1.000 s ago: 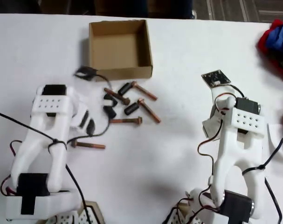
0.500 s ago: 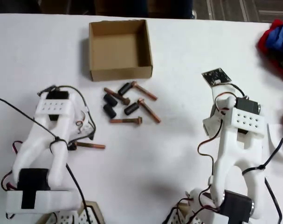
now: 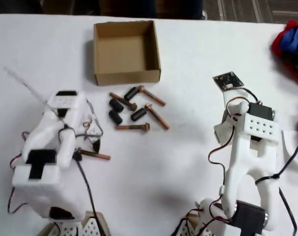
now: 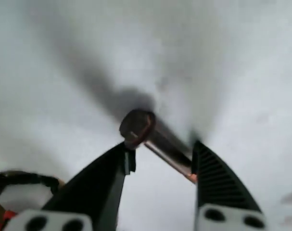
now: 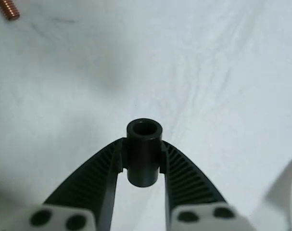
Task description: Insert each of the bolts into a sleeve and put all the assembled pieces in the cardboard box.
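Dropping over the lone bolt (image 3: 94, 155) at the high view's lower left, the left claw (image 4: 162, 151) is straddling it, jaws apart (the right claw (image 5: 143, 144) is clamping a sleeve (image 5: 144, 161)), so closing across the slanted shank is risking a slip.

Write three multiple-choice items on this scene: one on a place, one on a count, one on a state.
1. Where is the lone bolt?
A in the box
B between the left hand's fingers
C among the sleeves

2. How many sleeves lie loose on the table?
A two
B six
C four

3. The right hand is:
A shut on a sleeve
B open
C shut on a bolt

Answers:
1 B: the left wrist view shows it between the fingers, and the box is empty.
2 C: the high view shows four black sleeves by the bolts.
3 A: both fingers press the sleeve's sides.
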